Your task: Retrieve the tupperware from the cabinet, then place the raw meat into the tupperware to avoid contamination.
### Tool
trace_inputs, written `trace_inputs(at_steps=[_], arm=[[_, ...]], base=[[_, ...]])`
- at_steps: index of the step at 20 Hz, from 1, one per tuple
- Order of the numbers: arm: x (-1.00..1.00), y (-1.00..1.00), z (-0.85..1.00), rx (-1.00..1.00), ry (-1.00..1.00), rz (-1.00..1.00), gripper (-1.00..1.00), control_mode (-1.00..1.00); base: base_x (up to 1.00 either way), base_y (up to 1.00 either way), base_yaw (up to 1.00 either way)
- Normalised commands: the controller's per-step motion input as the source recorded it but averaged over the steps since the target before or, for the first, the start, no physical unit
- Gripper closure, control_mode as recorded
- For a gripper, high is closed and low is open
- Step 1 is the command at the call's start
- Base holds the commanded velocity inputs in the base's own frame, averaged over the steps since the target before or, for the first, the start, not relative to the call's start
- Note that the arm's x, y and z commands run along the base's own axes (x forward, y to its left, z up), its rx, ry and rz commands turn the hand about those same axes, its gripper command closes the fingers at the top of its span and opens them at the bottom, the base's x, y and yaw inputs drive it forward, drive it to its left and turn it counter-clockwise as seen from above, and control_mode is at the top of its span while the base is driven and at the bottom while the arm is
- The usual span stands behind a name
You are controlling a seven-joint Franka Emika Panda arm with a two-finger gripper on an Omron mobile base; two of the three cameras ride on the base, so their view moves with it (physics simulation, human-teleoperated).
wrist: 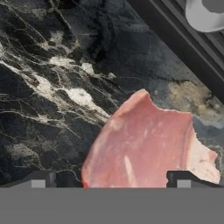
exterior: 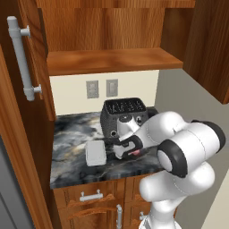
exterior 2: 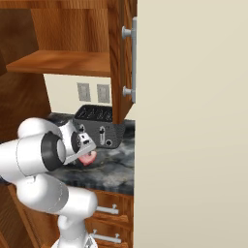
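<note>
I'm hovering the gripper (wrist: 111, 181) low over the raw meat (wrist: 146, 146), fingers spread fully wide w/ nothing between them. The meat is lying flat on the dark marble counter (exterior: 71, 134), just in front of the toaster (exterior: 124, 112). The tupperware (exterior: 95, 153) is sitting on the counter just left of the arm, near the front edge. For a clean pick I'm thinking: centre over the slab, drop straight down, pinch across its narrow side; it's thin, so tips prob need to nearly scrape the stone. The cabinet (exterior: 112, 60) is standing open above, both doors swung out, shelf bare.
</note>
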Motion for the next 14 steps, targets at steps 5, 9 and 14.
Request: trace_inputs(at_steps=[5, 9, 14], arm=[[0.00, -0.01, -0.28, 0.03, 0.03, -0.02, -1.00, -1.00], [0.00, 0.00, -0.25, 0.02, 0.01, -0.01, 1.00, -1.00], [0.00, 0.00, -0.18, 0.01, 0.00, -0.01, 1.00, -1.00]], base=[[0.00, 0.00, 0.00], [0.00, 0.00, 0.00], [0.00, 0.00, 0.00]])
